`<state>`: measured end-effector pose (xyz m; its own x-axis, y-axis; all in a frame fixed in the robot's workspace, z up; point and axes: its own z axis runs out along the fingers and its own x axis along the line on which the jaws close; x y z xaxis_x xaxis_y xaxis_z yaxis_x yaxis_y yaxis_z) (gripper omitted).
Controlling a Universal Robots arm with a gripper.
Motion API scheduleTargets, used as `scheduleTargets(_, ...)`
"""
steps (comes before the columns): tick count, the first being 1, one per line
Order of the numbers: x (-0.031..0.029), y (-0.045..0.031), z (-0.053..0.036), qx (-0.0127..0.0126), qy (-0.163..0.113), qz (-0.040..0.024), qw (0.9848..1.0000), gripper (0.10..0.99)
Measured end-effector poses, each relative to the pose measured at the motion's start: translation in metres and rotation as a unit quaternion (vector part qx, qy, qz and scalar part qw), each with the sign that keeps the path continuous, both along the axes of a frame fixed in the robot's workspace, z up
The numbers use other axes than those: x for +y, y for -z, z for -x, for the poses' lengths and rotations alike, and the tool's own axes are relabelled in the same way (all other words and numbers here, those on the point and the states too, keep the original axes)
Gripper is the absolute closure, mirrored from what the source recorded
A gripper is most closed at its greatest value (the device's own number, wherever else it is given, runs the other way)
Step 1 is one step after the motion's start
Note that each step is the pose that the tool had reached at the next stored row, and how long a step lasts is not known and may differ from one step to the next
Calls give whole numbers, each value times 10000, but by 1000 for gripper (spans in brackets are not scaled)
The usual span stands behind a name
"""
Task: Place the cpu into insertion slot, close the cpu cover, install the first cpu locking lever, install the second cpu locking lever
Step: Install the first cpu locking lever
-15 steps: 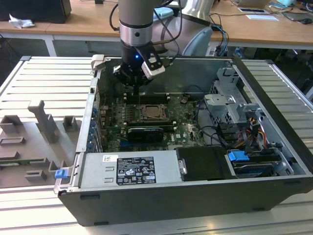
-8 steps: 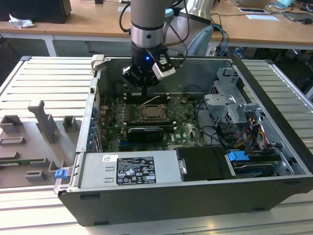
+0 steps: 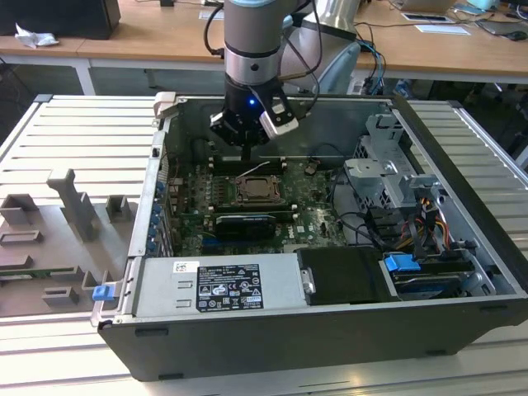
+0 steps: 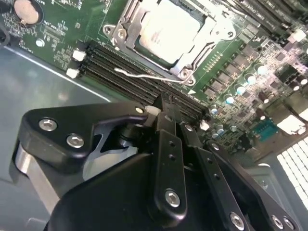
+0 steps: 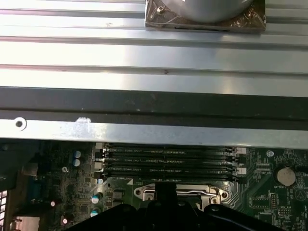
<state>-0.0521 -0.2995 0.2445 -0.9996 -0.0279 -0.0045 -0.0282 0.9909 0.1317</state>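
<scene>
Your gripper (image 4: 166, 103) has its jaws pressed together with nothing between them. Its tip hangs low over the memory slots (image 4: 113, 72), just beside the socket (image 4: 184, 73), inside the open computer case (image 3: 272, 346). The chip (image 4: 168, 31) already lies in that socket with the cover (image 4: 126, 21) folded flat around it, and its pale face shows through the cut-out. One thin wire lever (image 4: 139, 77) lies out across the memory slots close to the gripper's tip, and you cannot tell whether the two touch.

Both wrist views closely share the memory slots (image 4: 126, 73) (image 5: 168, 161).
</scene>
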Motion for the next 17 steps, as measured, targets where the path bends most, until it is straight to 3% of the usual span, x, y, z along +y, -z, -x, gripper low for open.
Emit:
scheduleTargets(7,1,116,-148,-1,-14,1,10000,980)
scheduleTargets(15,45,165,-186,0,36,2,10000,980)
scheduleTargets(17,67,179,-193,-1,37,27,10000,980)
